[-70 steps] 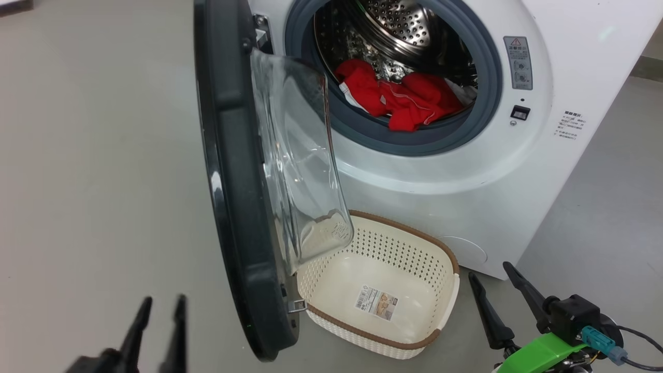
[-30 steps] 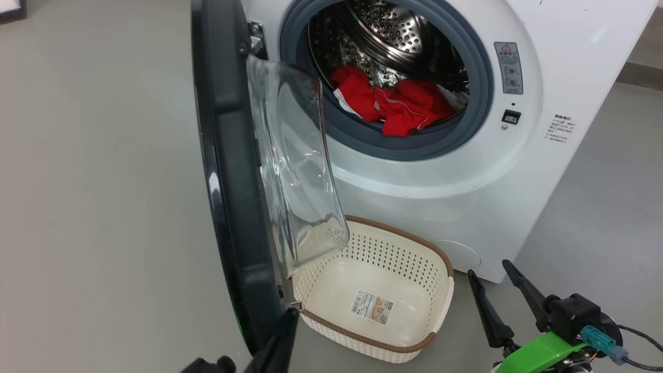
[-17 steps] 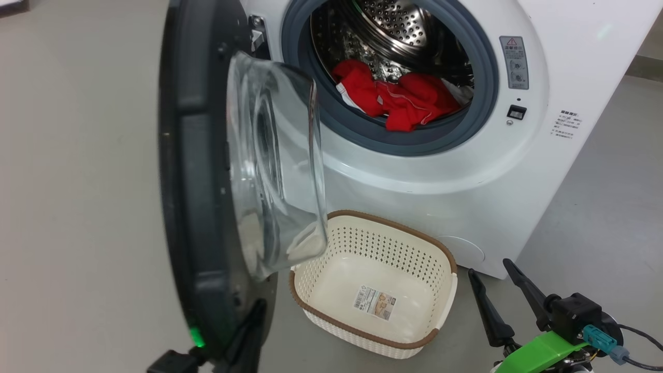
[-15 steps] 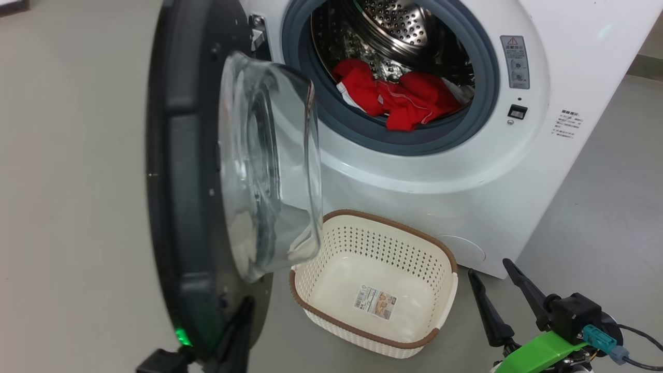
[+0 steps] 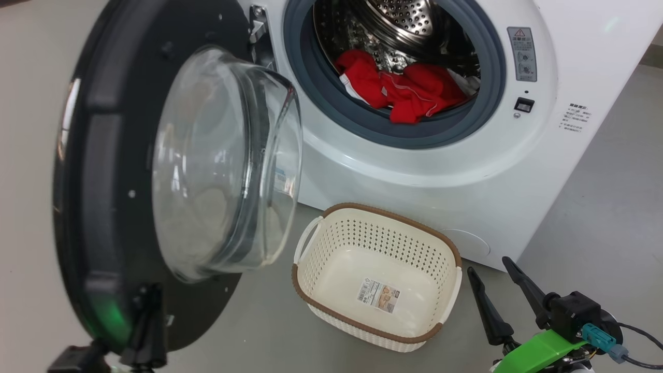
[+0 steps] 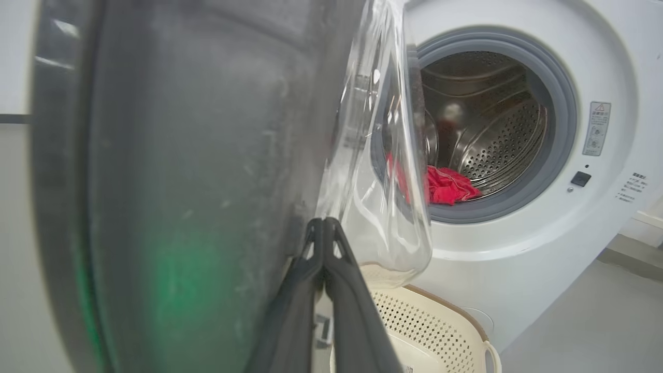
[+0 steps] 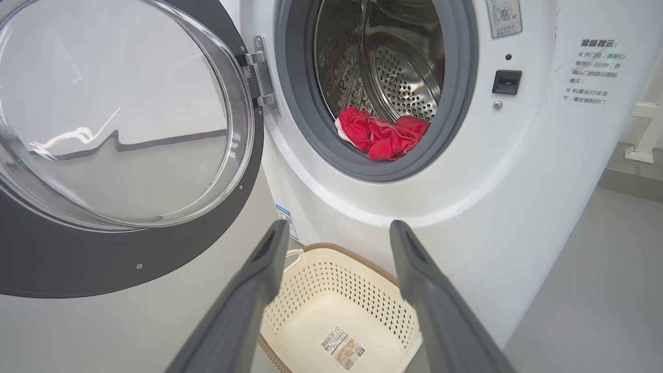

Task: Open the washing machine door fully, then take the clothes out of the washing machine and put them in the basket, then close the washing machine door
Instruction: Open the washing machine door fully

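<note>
Grey floor [image 5: 595,181] surrounds the washing machine [image 5: 414,171]; since a moment ago the washing machine door [image 5: 98,155] has swung much wider, so the opening step looks nearly done; your left gripper [image 6: 323,224], fingers pressed together, seems to push its lower inner rim; your right gripper [image 5: 489,267] waits spread wide beside the basket [image 5: 373,211]; the clothes [image 5: 404,90] lie in the drum [image 5: 404,20], well apart from both.

One washer [image 5: 414,176], one door [image 5: 98,171], one basket [image 5: 386,211], two hands [image 6: 323,224] [image 5: 488,267].
</note>
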You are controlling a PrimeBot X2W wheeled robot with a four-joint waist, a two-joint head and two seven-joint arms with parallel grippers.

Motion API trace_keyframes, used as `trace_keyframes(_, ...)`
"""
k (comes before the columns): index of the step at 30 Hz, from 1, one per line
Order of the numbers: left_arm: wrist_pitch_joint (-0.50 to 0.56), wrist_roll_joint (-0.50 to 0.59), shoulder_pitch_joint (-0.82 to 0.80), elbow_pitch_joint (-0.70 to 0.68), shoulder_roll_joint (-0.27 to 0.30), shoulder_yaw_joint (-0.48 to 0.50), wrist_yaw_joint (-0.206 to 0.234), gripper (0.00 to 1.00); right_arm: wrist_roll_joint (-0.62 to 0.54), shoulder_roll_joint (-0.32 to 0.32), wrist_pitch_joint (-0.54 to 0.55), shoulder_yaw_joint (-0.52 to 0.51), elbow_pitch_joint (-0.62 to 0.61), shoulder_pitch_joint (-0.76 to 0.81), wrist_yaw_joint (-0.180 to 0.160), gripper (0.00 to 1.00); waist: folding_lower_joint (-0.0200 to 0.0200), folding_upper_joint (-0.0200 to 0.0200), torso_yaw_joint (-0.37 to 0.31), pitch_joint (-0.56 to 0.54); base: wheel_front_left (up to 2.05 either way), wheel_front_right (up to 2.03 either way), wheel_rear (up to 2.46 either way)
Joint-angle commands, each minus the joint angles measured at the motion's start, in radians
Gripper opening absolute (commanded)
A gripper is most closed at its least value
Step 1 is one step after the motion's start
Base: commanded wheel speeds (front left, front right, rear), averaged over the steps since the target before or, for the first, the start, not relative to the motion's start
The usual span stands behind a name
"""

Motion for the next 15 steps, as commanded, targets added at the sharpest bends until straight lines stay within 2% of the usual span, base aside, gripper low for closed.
trace_keyframes(1, -0.005, 0.010, -0.056, -0.016, 0.033, 0.063, 0.015, 0.00, -0.007, -0.006, -0.009, 0.021, -0.025, -0.029, 0.006, 1.00, 0.0000, 0.0000, -0.002, 0.003, 0.00, 0.00, 0.00)
trace_keyframes(15, -0.005, 0.029, -0.178, 0.111, 0.109, 0.257, 0.003, 0.00, -0.018, -0.018, -0.009, 0.032, -0.025, -0.060, 0.006, 1.00, 0.0000, 0.0000, -0.023, 0.060, 0.00, 0.00, 0.00)
